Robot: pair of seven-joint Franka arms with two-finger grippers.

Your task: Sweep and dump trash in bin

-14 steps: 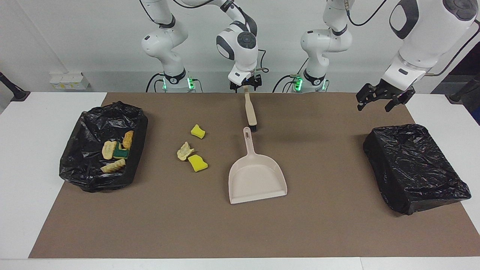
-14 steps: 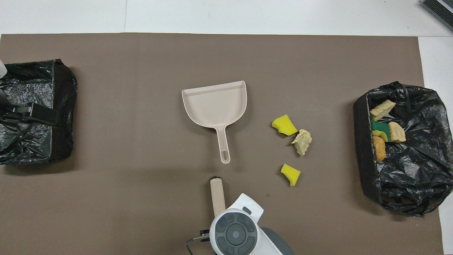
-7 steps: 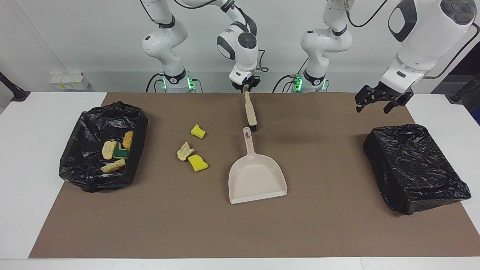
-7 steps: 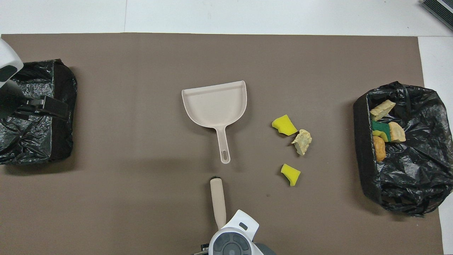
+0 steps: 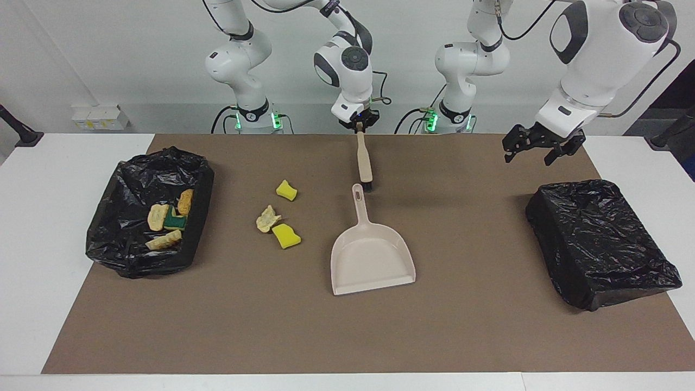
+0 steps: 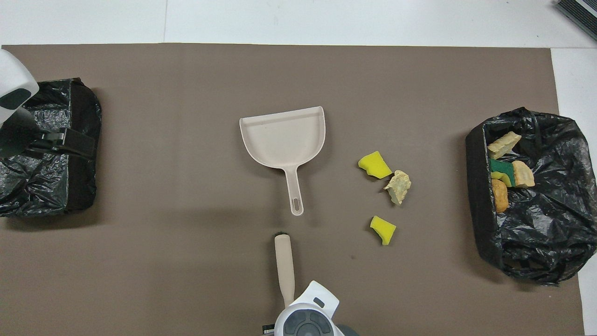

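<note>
Brush gripped, sweep pending

Fingers of the right gripper (image 5: 359, 126) clamped the brush (image 5: 363, 163) by its handle end; trash (image 5: 278, 214) lay below, toward the bin (image 5: 146, 217). Dustpan (image 5: 371, 255) sat just under the bristles. Low, level strokes seemed wise. Left gripper (image 5: 536, 146) waited, fingers apart.

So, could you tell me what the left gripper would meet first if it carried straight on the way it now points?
Probably the brown mat. The left gripper, jaws open, points down just robot-side of the closed black bag. The overhead view shows it over the bag's edge, so depth is uncertain.
</note>
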